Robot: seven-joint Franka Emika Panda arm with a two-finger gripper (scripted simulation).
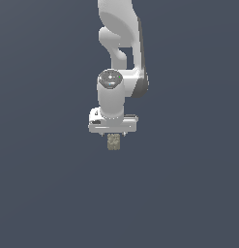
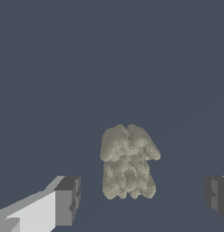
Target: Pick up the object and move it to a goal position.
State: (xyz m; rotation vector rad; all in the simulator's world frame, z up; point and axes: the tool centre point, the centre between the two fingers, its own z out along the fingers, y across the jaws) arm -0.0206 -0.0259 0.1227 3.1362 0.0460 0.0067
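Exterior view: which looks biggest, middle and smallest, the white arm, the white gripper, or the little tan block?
1. White arm, by far the largest.
2. White gripper, a wide bar beneath it.
3. Tan block, much narrower than the gripper, just below it.

Small mottled tan-beige object (image 1: 113, 142) (image 2: 128, 162), lumpy, wider at one end

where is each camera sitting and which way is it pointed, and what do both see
Exterior view: off the arm, facing the white arm and gripper, with the tan block just below.
Wrist view: on the wrist, looking along the gripper at the tan block; both fingertips show, spread wide.
Shared: block and gripper.
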